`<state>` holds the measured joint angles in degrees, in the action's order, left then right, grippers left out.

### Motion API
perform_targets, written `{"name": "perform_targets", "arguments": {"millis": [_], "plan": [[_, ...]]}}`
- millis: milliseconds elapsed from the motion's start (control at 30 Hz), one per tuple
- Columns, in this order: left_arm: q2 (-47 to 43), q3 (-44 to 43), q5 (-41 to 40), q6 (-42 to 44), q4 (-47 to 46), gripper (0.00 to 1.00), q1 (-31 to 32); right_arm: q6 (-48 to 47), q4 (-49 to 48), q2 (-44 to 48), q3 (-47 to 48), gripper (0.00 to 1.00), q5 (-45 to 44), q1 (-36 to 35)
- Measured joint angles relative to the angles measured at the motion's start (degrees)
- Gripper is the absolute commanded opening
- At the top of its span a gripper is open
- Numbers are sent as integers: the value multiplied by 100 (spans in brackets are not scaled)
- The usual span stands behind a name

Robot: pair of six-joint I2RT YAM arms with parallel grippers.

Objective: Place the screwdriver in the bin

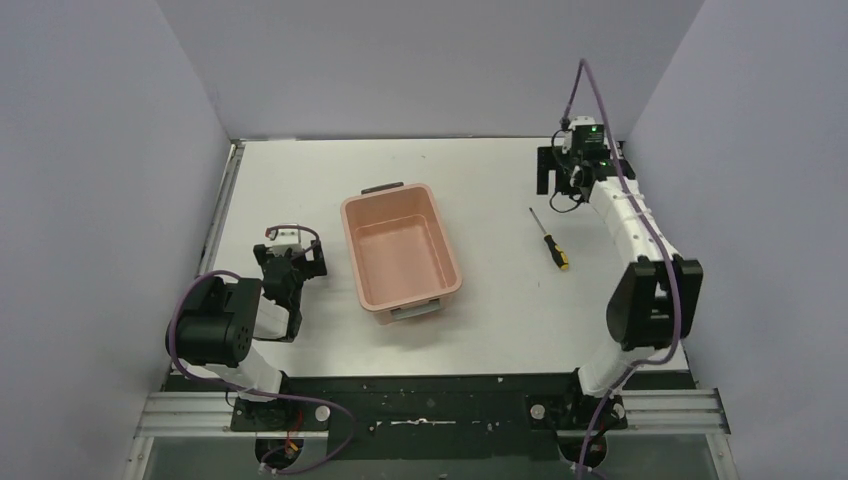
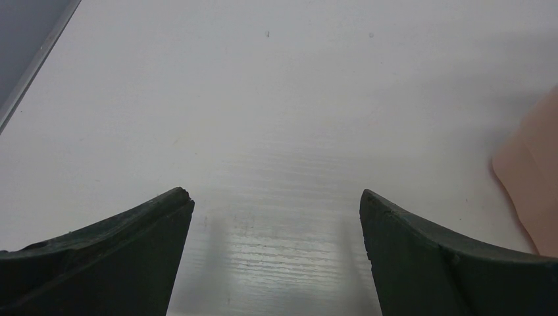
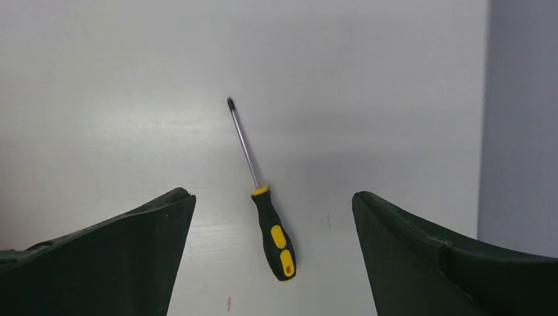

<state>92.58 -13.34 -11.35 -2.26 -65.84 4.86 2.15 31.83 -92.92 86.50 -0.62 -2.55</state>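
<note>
right pincer point(image 3: 271, 195) splayed, apparently hovering above screwdriver point(image 3: 274, 234).

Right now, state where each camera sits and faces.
Top external: above and behind, looking down on bin, screwdriver, left arm, right arm.
Left wrist: behind left gripper, facing table and bin corner; open fingers show.
Right wrist: behind right gripper, facing screwdriver; open fingers show.
Shared: screwdriver, in top external and right wrist.
</note>
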Motion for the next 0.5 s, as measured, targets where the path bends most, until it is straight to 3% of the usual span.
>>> {"name": "perform_targets", "arguments": {"millis": [233, 300, 367, 433, 500], "plan": [[0, 0, 0, 0, 0, 97, 0, -326, 774, -1676, -518, 83, 17, 0], [0, 0, 0, 0, 0, 97, 0, -369, 811, -1875, -715, 75, -2, 0], [0, 0, 0, 0, 0, 97, 0, -417, 789, -1939, -776, 55, -26, 0], [0, 0, 0, 0, 0, 97, 0, -474, 673, -1947, -782, 25, -109, 0], [0, 0, 0, -2, 0, 97, 0, -533, 605, -1971, -811, 2, -151, 0]]}}
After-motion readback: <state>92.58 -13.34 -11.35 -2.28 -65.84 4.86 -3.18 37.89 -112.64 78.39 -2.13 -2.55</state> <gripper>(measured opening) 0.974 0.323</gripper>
